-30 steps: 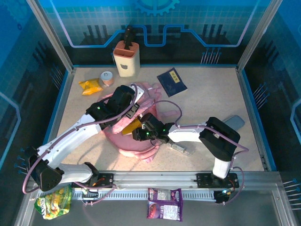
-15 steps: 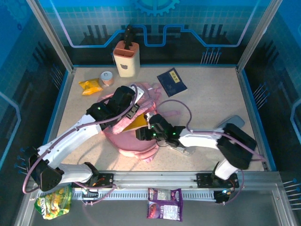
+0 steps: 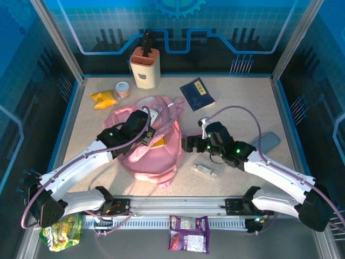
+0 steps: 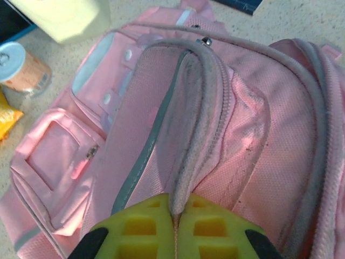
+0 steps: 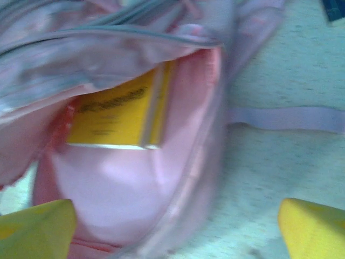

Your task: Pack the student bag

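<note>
The student bag [image 3: 153, 156] lies on the tabletop [image 3: 242, 113], left of centre, with its opening turned to the right. The left tool [image 4: 177, 218] is clamped on the bag's pale zip trim [image 4: 188, 135]. In the left wrist view its yellow pads [image 4: 145, 226] meet with the trim's edge pinched between them, and the lower part of the pads is cut off by the frame. From above, the same tool sits over the bag and covers the spot it grips.

The right tool [image 3: 188, 143] stands just right of the opening, jaws wide apart with nothing between them. In the right wrist view the tips of its fingers [image 5: 35, 229] show at the lower corners. That view is blurred. A yellow book [image 5: 116, 116] can be made out inside the bag, its top tucked under the overhanging pink flap and its print unreadable. A pink strap [image 5: 285, 118] trails over the tabletop to the right.

Far back stand a knife block [image 3: 145, 67], a blue booklet [image 3: 197, 94], a snack packet [image 3: 103, 99] and a small can [image 3: 123, 89]. A grey object [image 3: 268, 141] at right is partly hidden by the right arm. A small metal piece [image 3: 207, 170] near the bag is too small to identify. A purple packet [image 3: 188, 240] and a green packet [image 3: 62, 232] lie at the near rail.
</note>
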Motion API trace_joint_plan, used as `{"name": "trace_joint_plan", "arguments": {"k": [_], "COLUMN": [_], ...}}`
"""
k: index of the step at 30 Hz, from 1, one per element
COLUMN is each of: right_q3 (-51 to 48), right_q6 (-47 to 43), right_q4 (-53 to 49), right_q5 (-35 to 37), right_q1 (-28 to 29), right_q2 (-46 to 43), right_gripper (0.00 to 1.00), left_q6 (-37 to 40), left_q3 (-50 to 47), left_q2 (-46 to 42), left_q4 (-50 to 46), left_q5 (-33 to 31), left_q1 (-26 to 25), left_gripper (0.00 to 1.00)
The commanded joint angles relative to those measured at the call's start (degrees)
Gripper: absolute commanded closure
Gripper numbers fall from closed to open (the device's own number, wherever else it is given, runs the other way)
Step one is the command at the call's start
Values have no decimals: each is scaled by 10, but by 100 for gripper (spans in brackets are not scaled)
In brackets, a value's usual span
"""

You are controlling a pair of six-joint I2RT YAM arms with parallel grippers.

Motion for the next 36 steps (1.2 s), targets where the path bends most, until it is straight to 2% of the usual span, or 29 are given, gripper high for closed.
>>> {"name": "trace_joint_plan", "arguments": {"k": [1, 4, 6, 8, 12, 14, 19, 23, 27, 36], "right_q3": [46, 88, 116, 140, 203, 239, 344, 418, 487, 670], "right_q6": [-36, -59, -68, -74, -100, -117, -148, -178, -185, -193], "right_q4": [-74, -87, -98, -102, -121, -126, -153, -170, -177, -250], "right_q5": [-74, -103, -109, -118, -97, -86, -65, -37, -50, -89], "right_q1": [-53, -93, -121, -144, -181, -199, -240, -264, -288, -319], "right_q2": [31, 80, 118, 156, 233, 279, 387, 463, 531, 682], "right_gripper": [0, 0, 0, 0, 0, 0, 0, 0, 0, 8], "left_q6": [-74, -107, -120, -134, -161, -191, -272, -360, -407, -433], "left_q3": [-22, -41, -52, -57, -60, -62, -76, -84, -88, -43], "left_q2": [-13, -20, -27, -30, -35, -45, -60, -42, -12, 72], "left_q4": [-54, -70, -73, -74, -57, -38, 53, 137, 223, 263], "left_q5": [-39, -41, -23, 14, 111, 131, 174, 184, 197, 185], "left_q1": [9, 10, 9, 9, 5, 1, 0, -2, -6, -6], "left_gripper": [100, 100, 100, 95, 76, 59, 45, 41, 37, 34]}}
